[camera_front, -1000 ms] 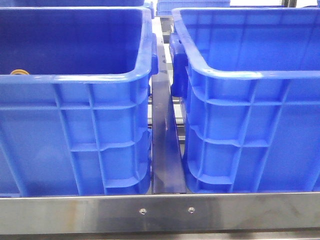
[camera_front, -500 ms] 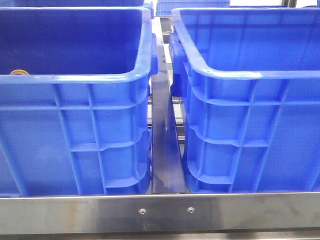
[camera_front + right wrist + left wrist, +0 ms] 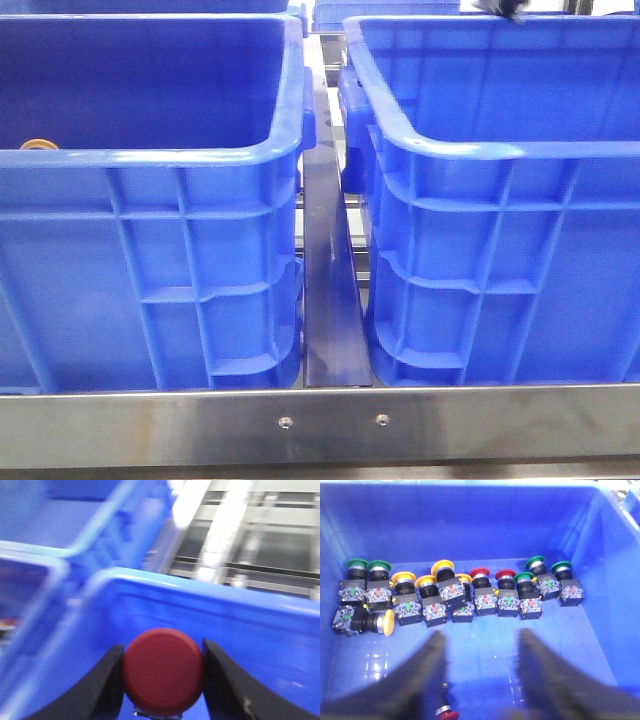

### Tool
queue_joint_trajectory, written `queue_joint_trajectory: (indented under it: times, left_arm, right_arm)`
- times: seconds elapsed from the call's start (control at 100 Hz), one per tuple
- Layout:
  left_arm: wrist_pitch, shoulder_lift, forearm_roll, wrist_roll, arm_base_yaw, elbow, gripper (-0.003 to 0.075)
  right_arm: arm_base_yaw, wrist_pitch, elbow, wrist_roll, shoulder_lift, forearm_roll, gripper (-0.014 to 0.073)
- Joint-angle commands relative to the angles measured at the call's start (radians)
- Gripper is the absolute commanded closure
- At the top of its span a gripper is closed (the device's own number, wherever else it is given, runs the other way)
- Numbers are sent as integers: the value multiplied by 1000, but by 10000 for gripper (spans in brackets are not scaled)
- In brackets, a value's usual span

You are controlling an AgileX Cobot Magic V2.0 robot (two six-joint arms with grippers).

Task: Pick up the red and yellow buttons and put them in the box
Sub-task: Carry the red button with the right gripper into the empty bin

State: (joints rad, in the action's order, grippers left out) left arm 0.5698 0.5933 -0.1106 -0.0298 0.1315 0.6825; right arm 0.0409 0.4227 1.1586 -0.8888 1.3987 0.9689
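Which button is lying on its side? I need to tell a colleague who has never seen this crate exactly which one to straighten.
In the left wrist view, look inside the blue crate at the row of buttons across its floor. At one end, beside the green-capped ones, is the tipped yellow button. Every other button in the row stands cap-up; this one's cap faces sideways.

Two blue crates, left [image 3: 150, 250] and right [image 3: 500, 250], side by side; yellow ring [image 3: 38, 145] inside the left.
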Motion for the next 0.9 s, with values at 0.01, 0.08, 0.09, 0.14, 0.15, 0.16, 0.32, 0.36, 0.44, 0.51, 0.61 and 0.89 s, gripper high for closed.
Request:
queue_joint_trajectory:
  times: [0.01,0.08,0.09,0.14,0.15,0.16,0.32,0.36,0.44,0.51,0.61,0.89]
  left_arm:
    - [-84,-4,-2,-10,0,24,631]
    - [-84,-4,-2,-10,0,24,724]
    - [-84,-4,-2,-10,0,24,733]
    - [-86,-4,-2,-10,0,24,739]
    - [-86,-4,-2,-10,0,24,739]
    - [-86,-4,-2,-10,0,24,739]
    - [-86,-4,-2,-10,0,24,739]
    - [-86,-4,-2,-10,0,24,739]
    - [-86,-4,-2,-10,0,24,739]
    - [-86,-4,-2,-10,0,24,739]
    - [-86,-4,-2,-10,0,24,739]
    - [-86,-4,-2,-10,0,24,739]
  right_arm:
    - [-8,-186,-38,-12,-22,15,412]
    - [-8,-263,-81,-12,-4,16,412]
    - [-8,-271,-84,-12,-1,16,412]
    - [-8,-314,-104,-12,19,16,412]
    - [-8,-324,-109,-12,22,16,412]
    - [-7,-329,-110,-12,25,16,412]
    - [26,-423,-115,-12,98,16,412]
    - [40,-459,-115,-12,116,16,412]
    - [76,-506,-114,-12,152,16,412]
    - [107,-540,-114,-12,184,16,412]
    - [144,-598,-113,-12,230,16,412]
    - [171,-690,-111,-8,292,16,412]
